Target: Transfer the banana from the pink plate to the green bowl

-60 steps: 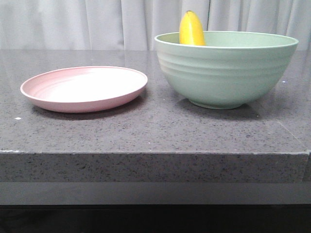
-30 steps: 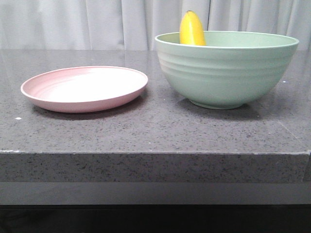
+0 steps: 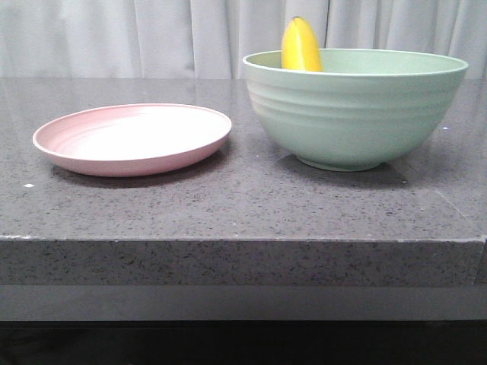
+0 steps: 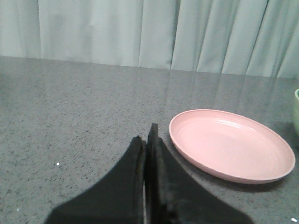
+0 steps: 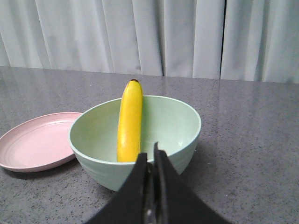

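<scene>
The banana (image 3: 300,47) stands nearly upright inside the green bowl (image 3: 354,114), leaning on its far wall, its tip above the rim; the right wrist view shows it too (image 5: 130,123) in the bowl (image 5: 177,126). The pink plate (image 3: 133,138) lies empty to the left of the bowl; it shows in the left wrist view (image 4: 231,144) and the right wrist view (image 5: 35,140). My left gripper (image 4: 145,135) is shut and empty, beside the plate. My right gripper (image 5: 149,156) is shut and empty, in front of the bowl's near rim. Neither gripper shows in the front view.
The plate and bowl sit on a dark speckled stone counter (image 3: 243,205) with a thick front edge (image 3: 243,262). A pale curtain (image 3: 152,34) hangs behind. A sliver of the bowl's rim (image 4: 296,107) shows in the left wrist view.
</scene>
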You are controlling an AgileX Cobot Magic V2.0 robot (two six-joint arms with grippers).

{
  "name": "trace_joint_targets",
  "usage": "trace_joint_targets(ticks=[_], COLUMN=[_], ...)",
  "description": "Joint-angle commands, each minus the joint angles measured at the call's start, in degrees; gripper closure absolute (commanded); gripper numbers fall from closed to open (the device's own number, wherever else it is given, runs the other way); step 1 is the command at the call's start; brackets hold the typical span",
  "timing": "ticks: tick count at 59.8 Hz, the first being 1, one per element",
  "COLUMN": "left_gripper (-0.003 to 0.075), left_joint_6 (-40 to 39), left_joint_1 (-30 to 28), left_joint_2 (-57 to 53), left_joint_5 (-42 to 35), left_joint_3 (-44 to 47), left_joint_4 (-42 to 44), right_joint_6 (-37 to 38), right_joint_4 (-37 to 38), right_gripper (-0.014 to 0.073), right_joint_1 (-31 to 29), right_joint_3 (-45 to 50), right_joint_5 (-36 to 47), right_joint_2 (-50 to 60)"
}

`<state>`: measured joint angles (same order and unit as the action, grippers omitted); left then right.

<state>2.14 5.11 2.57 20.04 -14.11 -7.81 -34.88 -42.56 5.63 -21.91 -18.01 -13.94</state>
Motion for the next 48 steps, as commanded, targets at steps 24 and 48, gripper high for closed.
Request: trace_joint_targets(ticks=[24, 48], left_gripper=[0.0741, 0.0741], left_joint_6=[0.04, 0.04], left_joint_1=[-5.11, -5.19], left_joint_2=[-3.95, -3.95], left_joint_5=[-13.32, -13.17], left_joint_3=[14.78, 14.78], left_joint_4=[-1.11, -0.88], right_joint_6=[-0.52, -0.52], right_joint_4=[-1.02, -1.02], right_gripper=[0.0708, 0.0708], right_joint_1=[-0.22, -0.22], right_joint_3=[-1.44, -1.44], right_joint_5=[3.41, 3.29], right_joint_2=[-0.44, -0.44])
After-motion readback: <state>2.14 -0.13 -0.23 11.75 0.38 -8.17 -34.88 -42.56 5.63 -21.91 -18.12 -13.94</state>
